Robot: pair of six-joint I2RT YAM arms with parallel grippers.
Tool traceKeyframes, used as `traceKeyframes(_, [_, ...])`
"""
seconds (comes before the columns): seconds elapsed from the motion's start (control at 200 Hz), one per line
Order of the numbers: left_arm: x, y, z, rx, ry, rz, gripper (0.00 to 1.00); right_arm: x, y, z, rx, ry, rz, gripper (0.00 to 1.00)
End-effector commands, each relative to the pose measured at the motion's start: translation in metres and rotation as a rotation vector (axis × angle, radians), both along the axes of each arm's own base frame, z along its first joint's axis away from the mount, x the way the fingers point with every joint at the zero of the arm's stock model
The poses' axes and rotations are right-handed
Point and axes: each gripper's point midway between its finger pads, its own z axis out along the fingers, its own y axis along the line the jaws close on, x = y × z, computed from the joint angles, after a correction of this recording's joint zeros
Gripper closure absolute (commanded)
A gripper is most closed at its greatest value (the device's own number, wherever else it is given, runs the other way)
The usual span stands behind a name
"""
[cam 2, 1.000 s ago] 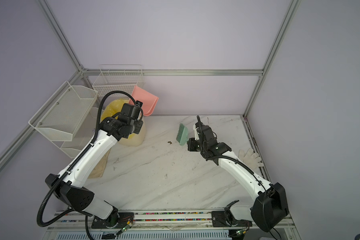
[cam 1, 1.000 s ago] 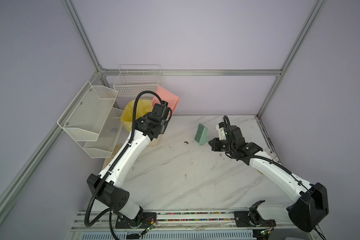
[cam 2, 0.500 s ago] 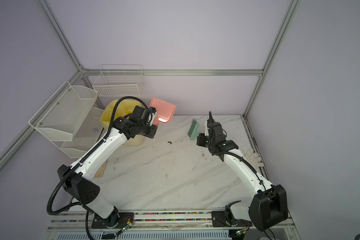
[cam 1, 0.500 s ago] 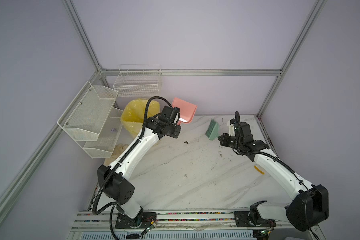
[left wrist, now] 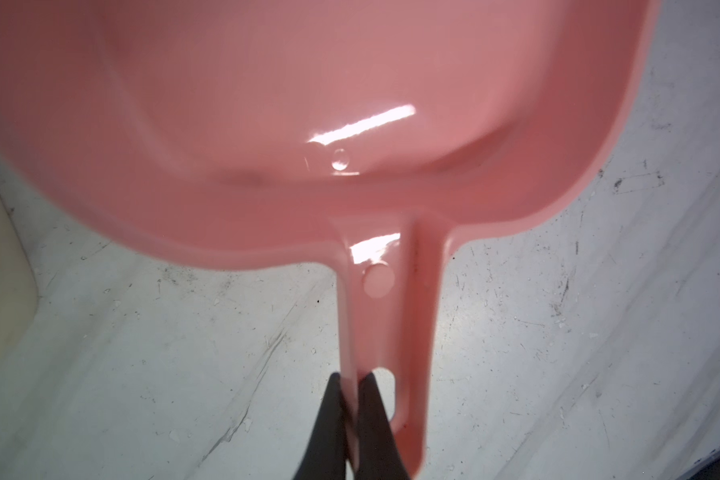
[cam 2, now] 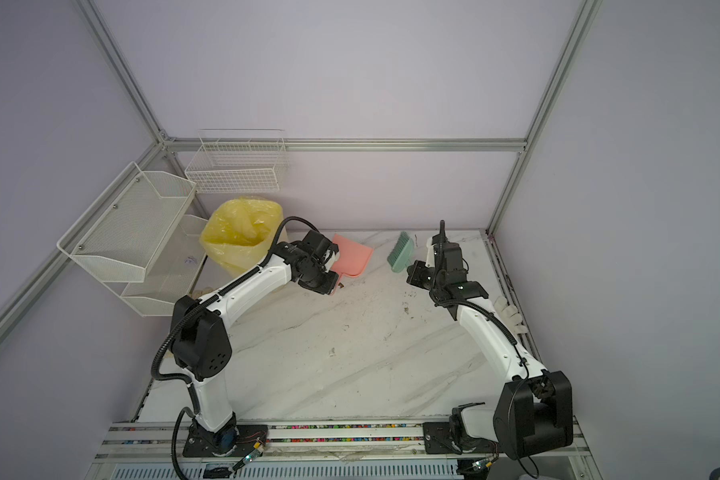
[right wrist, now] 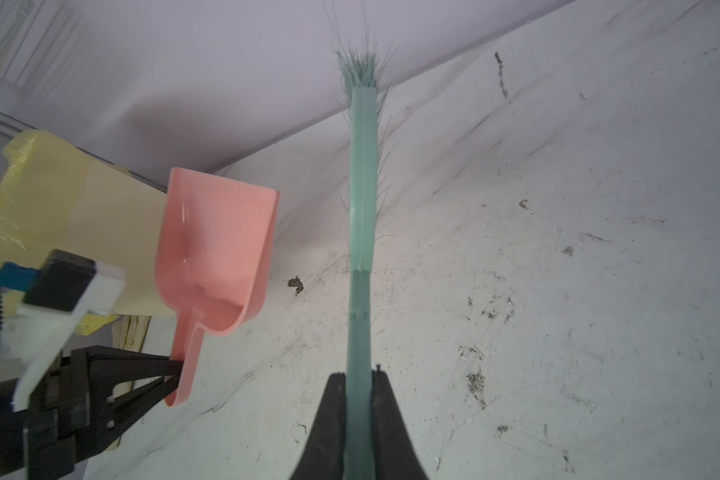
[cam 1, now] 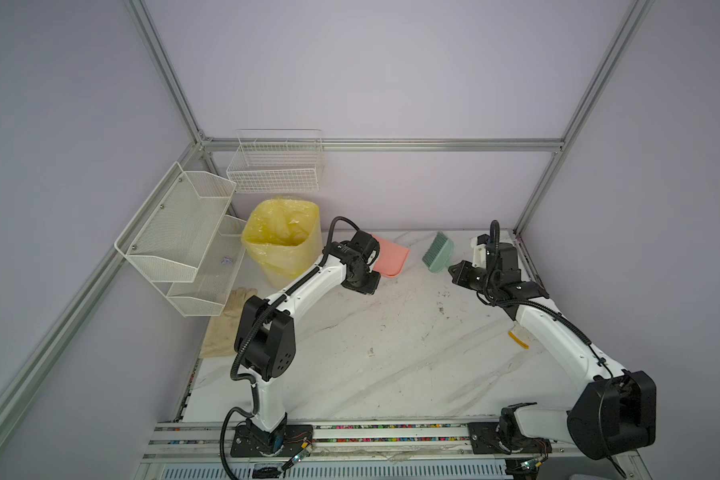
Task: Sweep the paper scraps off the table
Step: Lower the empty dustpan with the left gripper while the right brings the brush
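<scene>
Gripping the dustpan point(cam 1: 390, 259) by its handle, the left hand point(left wrist: 352, 380) held it empty above the tabletop point(cam 1: 391, 357) just beside the bin point(cam 1: 283, 245), arm outstretched, lowering it away from the bin. The right hand point(right wrist: 358, 378), clamped on the brush point(cam 1: 438, 254), held it lifted farther from the bin, out of the way. A small brown scrap still showed on the tabletop; sweeping looked unfinished.

Marble table point(cam 2: 350, 353) mid-frame, left gripper point(cam 2: 336, 277) clamped on a pink dustpan point(cam 2: 353, 258) just above centre, yellow-lined bin point(cam 2: 238, 239) to its left, right gripper point(cam 2: 410, 275) pinching a green brush point(cam 2: 400, 252) further right, wire racks point(cam 2: 134, 232) far left
</scene>
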Motion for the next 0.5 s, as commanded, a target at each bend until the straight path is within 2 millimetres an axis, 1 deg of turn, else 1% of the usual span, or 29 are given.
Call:
traceKeyframes(0.0, [-0.006, 0.000, -0.014, 0.007, 0.040, -0.004, 1.00, 0.008, 0.007, 0.012, 0.069, -0.057, 0.018, 1.00])
traceKeyframes(0.13, [-0.002, 0.004, -0.031, 0.059, 0.047, 0.007, 1.00, 0.009, 0.016, 0.004, 0.111, -0.049, 0.049, 1.00])
traceKeyframes(0.15, [-0.002, 0.004, -0.034, 0.072, 0.045, -0.021, 1.00, 0.009, 0.016, 0.002, 0.116, -0.047, 0.051, 1.00])
traceKeyframes(0.305, [-0.003, -0.001, -0.052, 0.081, 0.079, -0.072, 1.00, 0.007, 0.022, -0.010, 0.156, -0.033, 0.066, 1.00])
traceKeyframes(0.41, [-0.006, -0.008, -0.062, 0.067, 0.091, -0.152, 1.00, 0.007, 0.029, -0.013, 0.200, -0.037, 0.096, 1.00])
traceKeyframes(0.495, [-0.005, -0.008, -0.070, 0.082, 0.095, -0.192, 0.98, 0.007, 0.033, -0.015, 0.229, -0.036, 0.111, 1.00])
